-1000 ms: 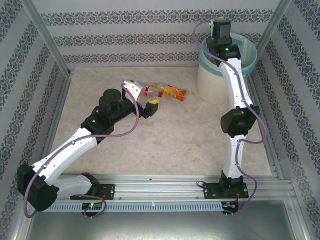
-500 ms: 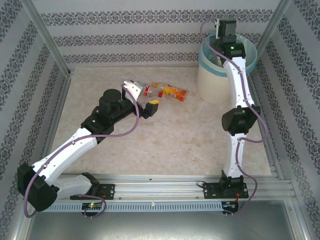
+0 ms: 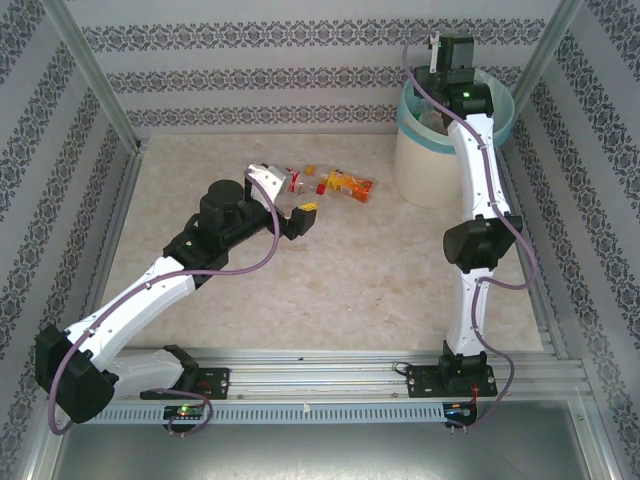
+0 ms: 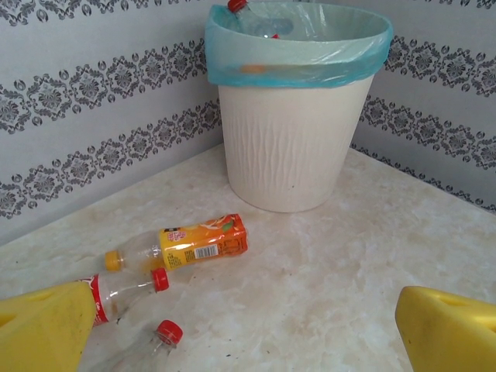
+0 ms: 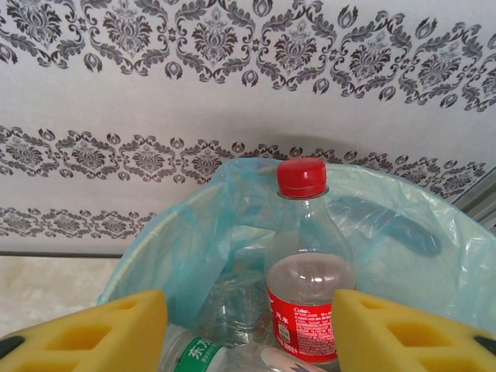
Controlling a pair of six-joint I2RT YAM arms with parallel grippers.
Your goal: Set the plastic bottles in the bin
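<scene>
Three plastic bottles lie on the table: one with an orange label (image 4: pixel 198 242) (image 3: pixel 350 185), and two clear ones with red caps (image 4: pixel 124 288) (image 4: pixel 155 341). My left gripper (image 4: pixel 248 333) (image 3: pixel 285 195) stands open just short of them, its yellow fingers (image 4: pixel 43 325) wide apart with nothing between them. The bin (image 4: pixel 291 147) (image 3: pixel 430 165), cream with a blue-green liner, stands at the back right. My right gripper (image 5: pixel 249 325) hangs open over it. Inside the bin a red-label bottle (image 5: pixel 310 287) stands upright, free of the fingers, beside a green-label bottle (image 5: pixel 194 353).
Patterned walls close the table at the back and both sides, and the bin stands in the back right corner. A metal rail (image 3: pixel 330 365) runs along the near edge. Bare tabletop (image 3: pixel 350 270) lies between the arms.
My right gripper has opened wider and shifted slightly back over the bin. The left arm and the bottles on the table have not moved.
</scene>
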